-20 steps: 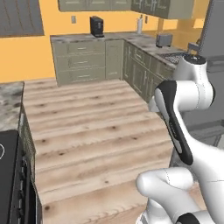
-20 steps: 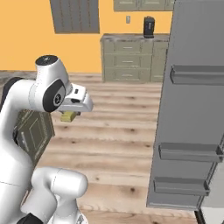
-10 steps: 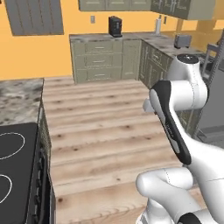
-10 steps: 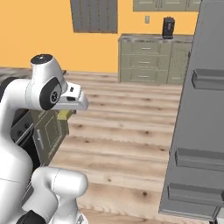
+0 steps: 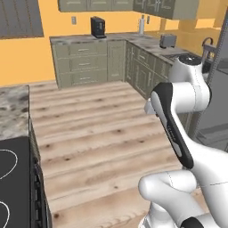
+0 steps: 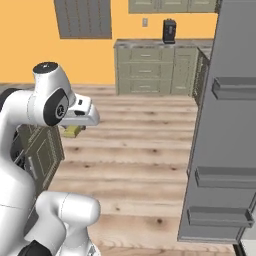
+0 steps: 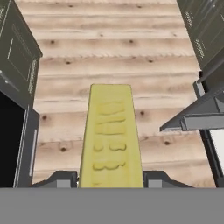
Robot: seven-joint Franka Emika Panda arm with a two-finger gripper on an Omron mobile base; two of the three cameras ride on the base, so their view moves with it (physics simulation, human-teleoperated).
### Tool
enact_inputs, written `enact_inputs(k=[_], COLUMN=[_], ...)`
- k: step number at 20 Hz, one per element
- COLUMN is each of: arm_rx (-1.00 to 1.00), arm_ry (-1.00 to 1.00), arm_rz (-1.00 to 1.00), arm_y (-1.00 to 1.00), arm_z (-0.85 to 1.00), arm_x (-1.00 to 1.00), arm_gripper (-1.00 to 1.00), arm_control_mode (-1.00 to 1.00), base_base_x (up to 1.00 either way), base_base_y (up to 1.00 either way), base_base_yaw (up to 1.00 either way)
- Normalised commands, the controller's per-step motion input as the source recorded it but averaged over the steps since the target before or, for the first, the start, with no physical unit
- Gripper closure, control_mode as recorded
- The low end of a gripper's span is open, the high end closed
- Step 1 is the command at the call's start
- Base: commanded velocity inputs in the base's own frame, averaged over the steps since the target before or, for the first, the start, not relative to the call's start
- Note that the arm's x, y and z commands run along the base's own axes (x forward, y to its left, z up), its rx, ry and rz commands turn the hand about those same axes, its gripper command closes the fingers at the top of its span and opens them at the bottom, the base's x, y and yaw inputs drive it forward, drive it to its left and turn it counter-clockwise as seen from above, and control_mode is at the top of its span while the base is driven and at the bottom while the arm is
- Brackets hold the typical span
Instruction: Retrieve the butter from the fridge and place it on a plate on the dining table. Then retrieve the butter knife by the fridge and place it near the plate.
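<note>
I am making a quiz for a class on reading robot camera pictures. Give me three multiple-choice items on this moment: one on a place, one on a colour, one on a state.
1. Where is the butter?
A. between the gripper's fingers
B. on the wooden floor
C. on a fridge door shelf

2. What colour is the wall behind the cabinets?
A. white
B. orange
C. blue

3. How does the fridge door stand?
A. shut
B. taken off
C. swung open, its shelves showing

Key: 1 A, the hand view shows the yellow stick held between both fingers. 2 B, both base views show orange. 3 C, the right base view shows the inner shelves facing the room.
</note>
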Motion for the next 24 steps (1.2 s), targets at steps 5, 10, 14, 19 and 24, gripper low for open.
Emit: enact_inputs(k=[5, 10, 14, 19, 24], arm_rx=[0.00, 0.00, 0.00, 0.00, 0.00], arm_ry=[0.00, 0.00, 0.00, 0.00, 0.00], arm_rz=[0.00, 0.00, 0.00, 0.00, 0.00], arm_y=[0.00, 0.00, 0.00, 0.00, 0.00], arm_z=[0.00, 0.00, 0.00, 0.00, 0.00], arm_x=[0.00, 0.00, 0.00, 0.00, 0.00], arm_gripper=[1.00, 1.00, 1.00, 1.00, 1.00], arm_control_mode=[1.00, 1.00, 1.00, 1.00, 1.00], base_base_x=[0.43, 0.67, 1.00, 1.00, 1.00], base_base_y=[0.14, 0.27, 0.50, 0.58, 0.50], base_base_yaw=[-0.02, 0.00, 0.00, -0.01, -0.08])
